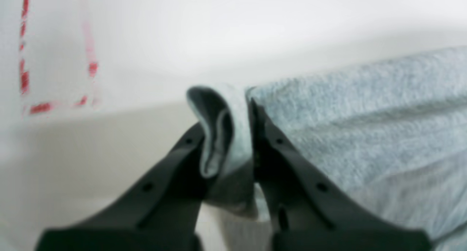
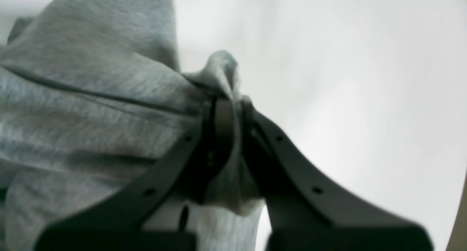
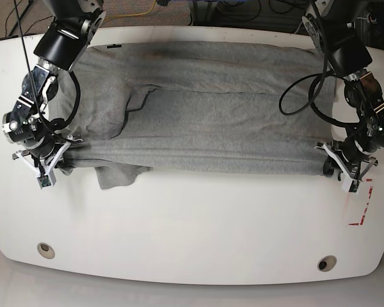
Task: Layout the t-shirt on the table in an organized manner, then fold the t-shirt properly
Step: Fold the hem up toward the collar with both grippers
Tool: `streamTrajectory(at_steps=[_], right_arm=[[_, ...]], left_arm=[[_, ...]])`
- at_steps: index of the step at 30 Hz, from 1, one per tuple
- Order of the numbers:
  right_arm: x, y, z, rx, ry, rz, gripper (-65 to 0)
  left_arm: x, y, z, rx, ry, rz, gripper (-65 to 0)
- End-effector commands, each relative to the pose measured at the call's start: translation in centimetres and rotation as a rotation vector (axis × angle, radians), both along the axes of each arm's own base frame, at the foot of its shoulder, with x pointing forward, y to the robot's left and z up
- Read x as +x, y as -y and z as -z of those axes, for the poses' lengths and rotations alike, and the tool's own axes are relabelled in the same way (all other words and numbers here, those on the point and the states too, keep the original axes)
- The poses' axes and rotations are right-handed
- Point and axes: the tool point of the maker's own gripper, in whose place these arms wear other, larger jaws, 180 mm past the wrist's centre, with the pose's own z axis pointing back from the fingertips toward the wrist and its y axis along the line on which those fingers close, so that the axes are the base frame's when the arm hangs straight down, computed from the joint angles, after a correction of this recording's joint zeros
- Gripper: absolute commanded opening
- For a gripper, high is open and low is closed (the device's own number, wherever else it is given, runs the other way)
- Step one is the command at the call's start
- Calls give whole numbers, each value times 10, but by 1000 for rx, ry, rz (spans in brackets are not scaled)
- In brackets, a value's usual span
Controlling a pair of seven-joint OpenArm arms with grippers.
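Shirt lay stretched sideways across the far half of the table, folded lengthwise, its near edge pulled into a straight line between the two arms. Left gripper was clamped on a bunched corner of grey cloth at one end, beside the red mark. Right gripper pinched a similar fold at the other end, where a sleeve spilled toward the front. Two grommets sat near the table's front edge.
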Motion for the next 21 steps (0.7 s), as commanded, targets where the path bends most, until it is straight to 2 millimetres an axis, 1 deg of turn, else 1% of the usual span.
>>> streamTrajectory(at_steps=[1, 3, 6, 8, 13, 18, 21], right_arm=[[-3, 13, -19, -67, 28, 18, -650], [-10, 12, -18, -79, 19, 15, -650], [-20, 3, -9, -71, 5, 9, -650], [-28, 0, -5, -72, -5, 8, -648], [-46, 2, 6, -61, -34, 33, -648], [-56, 0, 16, -37, -55, 52, -645], [-59, 0, 19, -35, -65, 59, -612]], left_arm=[[0, -11, -16, 44, 40, -14, -650], [-6, -11, -12, 50, 29, -12, -650], [-15, -11, -3, 54, 7, -11, -650], [-21, -11, 2, 58, -9, -10, -650], [-38, -17, 8, 90, -36, -4, -650], [-51, -16, 14, 106, -57, 3, -650], [-59, -17, 19, 110, -76, 5, -650]])
